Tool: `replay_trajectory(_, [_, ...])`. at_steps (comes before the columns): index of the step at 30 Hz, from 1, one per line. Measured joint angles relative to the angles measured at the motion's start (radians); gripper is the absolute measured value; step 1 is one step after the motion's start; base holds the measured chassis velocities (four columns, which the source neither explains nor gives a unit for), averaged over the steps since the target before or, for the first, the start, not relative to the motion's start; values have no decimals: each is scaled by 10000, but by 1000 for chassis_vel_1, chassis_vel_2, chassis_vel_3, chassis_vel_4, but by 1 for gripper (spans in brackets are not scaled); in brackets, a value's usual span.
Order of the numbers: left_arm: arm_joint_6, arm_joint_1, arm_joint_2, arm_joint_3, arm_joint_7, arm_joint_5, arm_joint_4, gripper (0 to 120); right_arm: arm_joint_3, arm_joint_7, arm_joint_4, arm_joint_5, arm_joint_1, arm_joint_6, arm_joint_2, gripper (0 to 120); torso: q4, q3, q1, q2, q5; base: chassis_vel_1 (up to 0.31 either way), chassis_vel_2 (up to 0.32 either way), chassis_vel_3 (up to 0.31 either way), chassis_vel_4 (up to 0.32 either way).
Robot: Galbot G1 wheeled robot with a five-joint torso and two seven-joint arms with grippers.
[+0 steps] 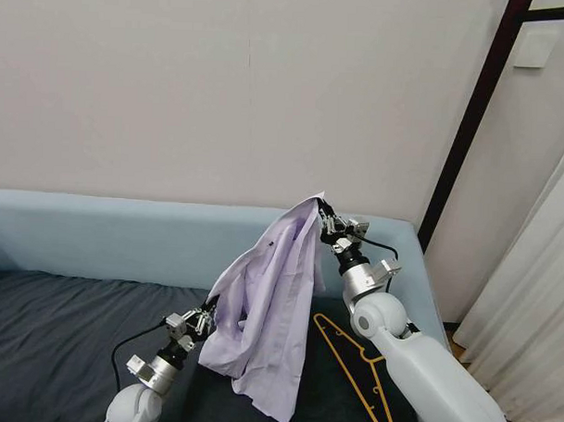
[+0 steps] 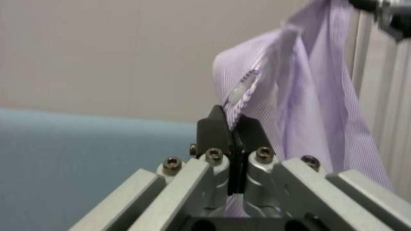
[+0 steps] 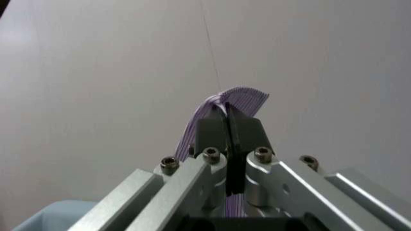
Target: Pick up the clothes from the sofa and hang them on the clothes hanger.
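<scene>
A lilac striped shirt (image 1: 271, 303) hangs in the air above the sofa, held up between both arms. My right gripper (image 1: 323, 211) is shut on its top corner, raised in front of the wall; the right wrist view shows the pinched cloth (image 3: 226, 101) at the fingertips. Lower and to the left, my left gripper (image 1: 210, 312) is shut on the shirt's edge (image 2: 239, 98), with the rest of the shirt (image 2: 308, 82) draped beyond it. A yellow clothes hanger (image 1: 355, 362) lies flat on the dark seat beside my right arm.
The light blue sofa back (image 1: 96, 232) runs along the white wall (image 1: 221, 88). Its dark seat cushion (image 1: 46, 342) stretches out to the left. A dark door frame (image 1: 470, 125) and a white curtain (image 1: 538, 303) stand at the right.
</scene>
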Motion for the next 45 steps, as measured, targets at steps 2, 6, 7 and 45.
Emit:
replay_trajectory(2, [111,131,281,-93,-354,-463,-712,0,57,-133,75,-1,34,121,-174,0,6,0,0,0,0,0,0,0,0])
replay_trajectory(6, [356,146,713,-122,-964,-1085,-1614,0,162,-402,278,51,49,244,-499,0,6,0,0,0,2,0,0,0,0])
replay_trajectory(7, [417,123,826,-104,-1109,-1182,-1792,0,197,-505,335,78,64,306,-596,0,6,0,0,0,1,0,0,0,0])
replay_trajectory(45, [7437,2639,330,-443,-11051,-322,-8611,0,61,1133,2639,-2274,-1421,-1092,-1136,0,-3,1,-1,0,4,0,0,0,0])
